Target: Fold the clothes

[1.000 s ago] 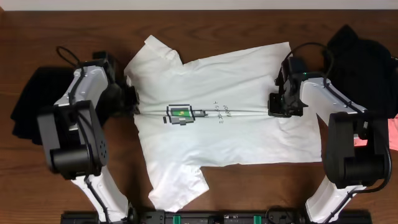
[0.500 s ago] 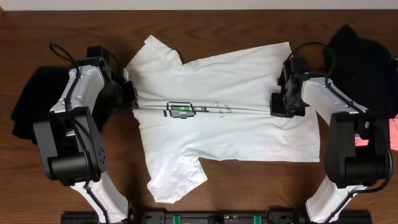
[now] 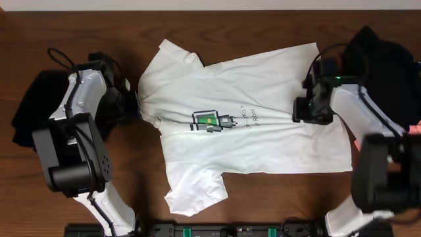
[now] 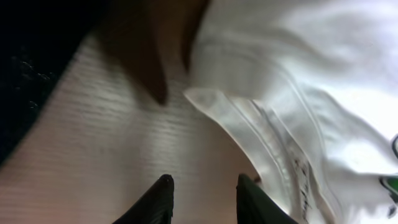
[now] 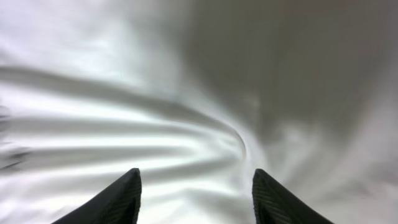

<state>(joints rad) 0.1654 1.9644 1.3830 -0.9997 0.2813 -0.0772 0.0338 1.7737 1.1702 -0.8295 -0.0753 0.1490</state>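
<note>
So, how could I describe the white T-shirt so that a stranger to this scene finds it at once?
On the brown wooden table, one garment lies spread out in the middle. That is the T-shirt: it is white with a small green pixel print, while the clothes heaped at the left and right edges are black.

Dark brown wooden table (image 3: 250, 197): spread flat across the middle, white short-sleeved fabric T-shirt (image 3: 263, 141); bunched at left edge, black fabric garment (image 3: 29, 112); heaped at far right, second black garment (image 3: 388, 59).

A black rail (image 3: 197, 230) lines the brown wooden table's (image 3: 263, 197) near edge.
</note>
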